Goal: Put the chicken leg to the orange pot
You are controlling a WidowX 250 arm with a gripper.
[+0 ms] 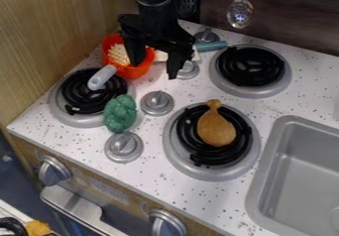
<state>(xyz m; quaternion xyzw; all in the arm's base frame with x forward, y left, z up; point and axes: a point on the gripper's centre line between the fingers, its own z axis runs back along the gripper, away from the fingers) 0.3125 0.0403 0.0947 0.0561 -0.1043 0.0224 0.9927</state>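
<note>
The black gripper hangs over the back of the toy stove, beside the orange pot, its two fingers spread well apart and holding nothing. The chicken leg lies outside them, nearer the camera and to the right in the view. It rests on the black coils of the front burner, its rounded end toward the camera and its narrow knobbed end toward the gripper. The pot stands just behind the left burner, its pale handle reaching over the coils, a pale bristly object inside. A bumpy green toy vegetable lies at that burner's edge, near a silvery knob.
</note>
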